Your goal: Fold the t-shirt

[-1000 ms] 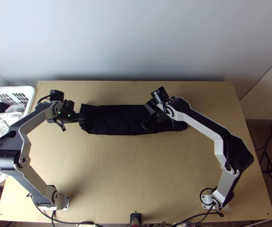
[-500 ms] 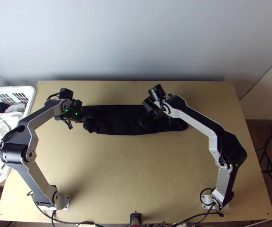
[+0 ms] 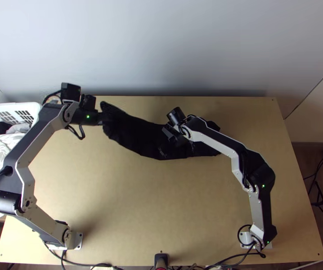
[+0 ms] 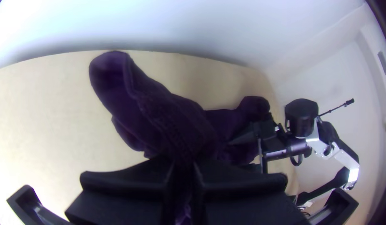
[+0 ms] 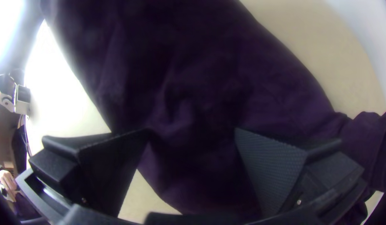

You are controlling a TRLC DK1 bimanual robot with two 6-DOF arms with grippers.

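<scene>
Light wood spreads from the near edge of the table [image 3: 161,216], where both arms are based, toward a dark t-shirt [image 3: 139,135] lying in a long, narrow strip across its far half. Over the strip's right-hand part, the right claw [image 5: 193,132] is spread wide, cloth beneath its parted fingers. At the other end, the left claw [image 4: 184,164] grips the gathered cloth, raised off the wood, one loose flap flaring past it toward the pale wall [image 3: 161,45] behind. The step in hand appears to be a crosswise fold: best carried over low, with gentle tension, the right claw moved clear or pressing lightly near the crease, and the end released only once edges align, lest the strip skew or bunch.
</scene>
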